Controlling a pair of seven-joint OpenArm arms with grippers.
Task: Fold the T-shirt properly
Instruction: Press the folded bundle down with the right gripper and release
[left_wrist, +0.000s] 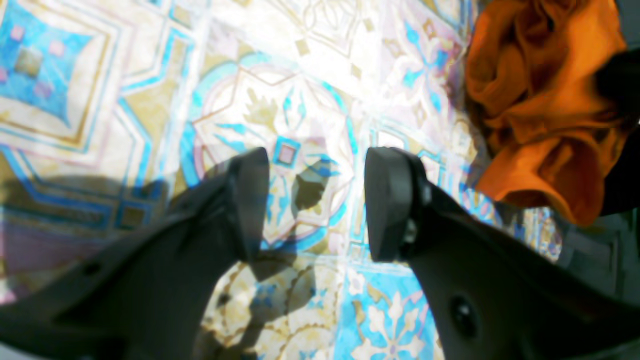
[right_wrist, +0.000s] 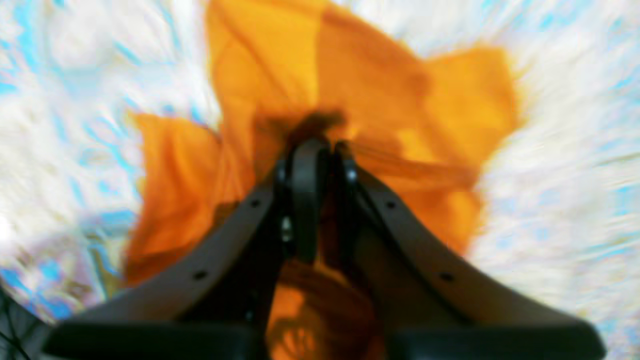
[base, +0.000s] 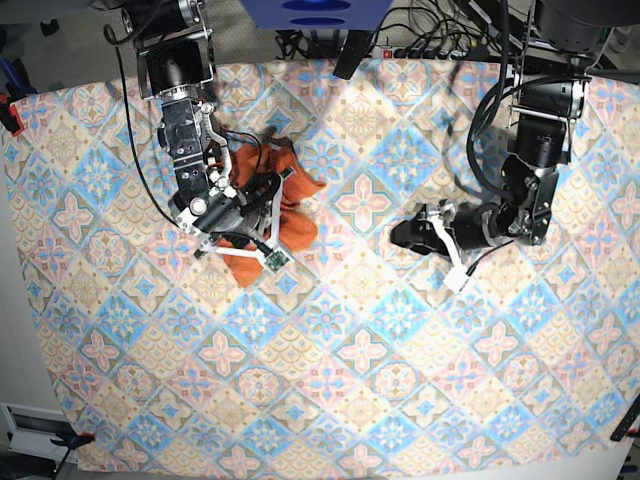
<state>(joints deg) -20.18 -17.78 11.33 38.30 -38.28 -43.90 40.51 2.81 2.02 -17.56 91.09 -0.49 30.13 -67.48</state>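
Note:
The orange T-shirt (base: 297, 218) lies crumpled in a bunch on the left part of the table. My right gripper (base: 265, 200) is over the heap. In the blurred right wrist view the right gripper (right_wrist: 321, 146) has its jaws closed together, with a pinch of the T-shirt (right_wrist: 380, 85) at its tips. My left gripper (base: 398, 237) hovers to the right of the heap, well apart from it. In the left wrist view the left gripper (left_wrist: 317, 200) is open with only patterned cloth between its fingers, and the T-shirt (left_wrist: 535, 100) shows at the upper right.
A blue-pink-cream tile-patterned cloth (base: 330, 350) covers the whole table. Cables and arm bases (base: 430, 30) crowd the far edge. A dark shape (left_wrist: 620, 80), likely the other arm, overlaps the shirt at the right of the left wrist view.

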